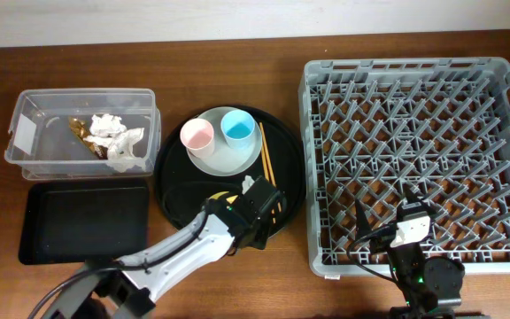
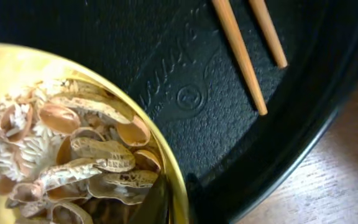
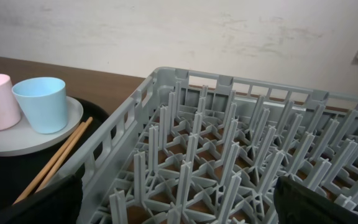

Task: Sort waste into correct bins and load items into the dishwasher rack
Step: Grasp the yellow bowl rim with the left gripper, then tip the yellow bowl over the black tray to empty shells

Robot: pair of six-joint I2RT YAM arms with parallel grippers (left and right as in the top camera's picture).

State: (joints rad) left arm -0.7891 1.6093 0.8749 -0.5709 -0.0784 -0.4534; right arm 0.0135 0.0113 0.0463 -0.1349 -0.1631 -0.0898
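Lifting the yellow bowl [image 2: 17,74], keep it level so the scraps [image 2: 86,162] stay in; left jaws grip its rim, right jaws gape wide.

My two arms, nothing fancy

Left arm [image 1: 184,248] is a pale grey-white tube with a chunky black head, and its cables [image 1: 73,285] loop off toward 8 o'clock. Right arm [image 1: 423,275] is mostly black with a white block [image 1: 410,230] up top and a tiny green light [image 1: 421,280]. Its black fingers [image 3: 30,202] sit at 7 and 5 o'clock on my wrist cam.
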